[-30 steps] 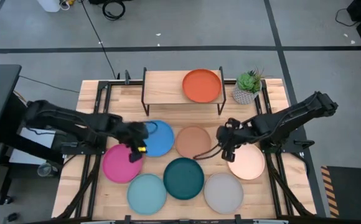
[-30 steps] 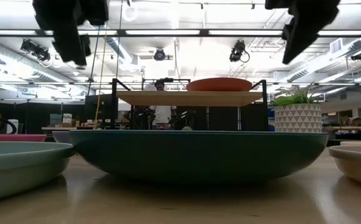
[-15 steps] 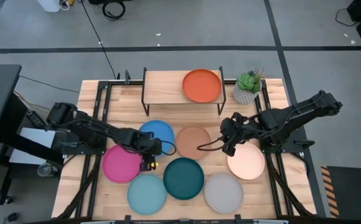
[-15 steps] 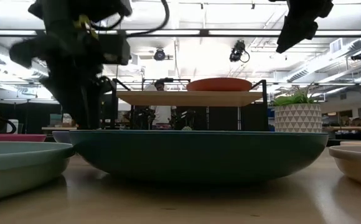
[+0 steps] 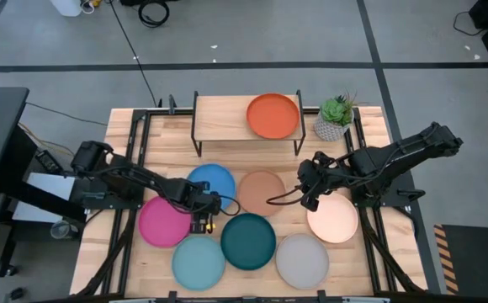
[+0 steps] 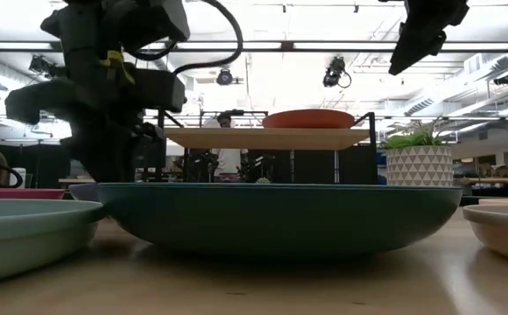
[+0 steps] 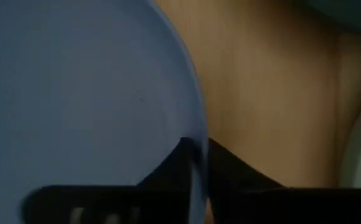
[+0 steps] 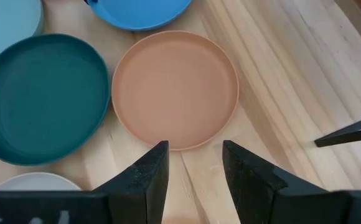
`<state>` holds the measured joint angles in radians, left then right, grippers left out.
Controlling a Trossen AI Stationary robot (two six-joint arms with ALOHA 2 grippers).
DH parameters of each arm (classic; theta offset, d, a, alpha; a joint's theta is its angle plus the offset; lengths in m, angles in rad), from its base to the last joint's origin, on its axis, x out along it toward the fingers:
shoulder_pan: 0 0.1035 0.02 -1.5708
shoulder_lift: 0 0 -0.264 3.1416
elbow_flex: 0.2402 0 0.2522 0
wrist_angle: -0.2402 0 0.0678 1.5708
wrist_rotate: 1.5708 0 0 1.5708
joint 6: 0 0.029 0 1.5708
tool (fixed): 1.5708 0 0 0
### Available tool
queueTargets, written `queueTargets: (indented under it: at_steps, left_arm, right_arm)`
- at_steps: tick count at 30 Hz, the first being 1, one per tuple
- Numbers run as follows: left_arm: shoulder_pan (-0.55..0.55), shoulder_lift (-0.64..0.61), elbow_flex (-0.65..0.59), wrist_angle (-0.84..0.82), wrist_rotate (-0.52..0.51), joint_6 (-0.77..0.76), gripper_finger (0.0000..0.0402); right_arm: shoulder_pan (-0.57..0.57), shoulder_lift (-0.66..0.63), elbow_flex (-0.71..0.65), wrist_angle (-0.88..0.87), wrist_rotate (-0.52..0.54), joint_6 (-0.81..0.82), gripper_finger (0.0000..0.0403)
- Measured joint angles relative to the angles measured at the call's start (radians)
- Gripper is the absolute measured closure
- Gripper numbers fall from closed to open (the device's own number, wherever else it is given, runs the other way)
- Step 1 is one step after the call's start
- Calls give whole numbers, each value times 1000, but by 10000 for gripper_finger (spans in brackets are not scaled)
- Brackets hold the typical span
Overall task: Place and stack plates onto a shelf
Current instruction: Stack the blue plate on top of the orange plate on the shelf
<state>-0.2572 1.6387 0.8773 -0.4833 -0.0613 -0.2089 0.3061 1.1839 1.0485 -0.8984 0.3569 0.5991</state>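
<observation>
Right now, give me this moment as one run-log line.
left gripper: shut on blue plate rim | right gripper: open above tan plate | shelf: orange-red plate only

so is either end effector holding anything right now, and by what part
The left end effector is shut on the rim of the blue plate, at its near edge. The right end effector is open above the tan plate, holding nothing.

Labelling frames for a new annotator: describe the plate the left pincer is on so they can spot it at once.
On the wooden table, look in front of the shelf, at the row of plates nearest it. The blue plate is that row's leftmost, beside the tan plate. It is the only plate with the left pincer shut on its rim.
</observation>
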Motion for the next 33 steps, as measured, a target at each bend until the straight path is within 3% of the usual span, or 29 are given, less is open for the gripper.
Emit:
queueTargets:
  at_steps: [6,12,15,19,23,33]
  left_arm:
    - [14,-67,79,-144,49,11,386]
    - [66,-136,278,-295,305,34,387]
    - [84,-146,424,-360,349,42,388]
    - [125,-148,592,-371,335,104,388]
    - [208,-148,696,-354,226,162,389]
    - [455,-80,739,-124,248,284,389]
  right_arm:
    - [0,0,0,-1,9,0,246]
    - [0,-2,0,-2,16,11,246]
    - [0,-16,0,-2,18,39,246]
    - [0,-50,0,-12,55,83,246]
    - [0,-102,0,-17,114,127,246]
    - [0,-196,0,70,246,167,246]
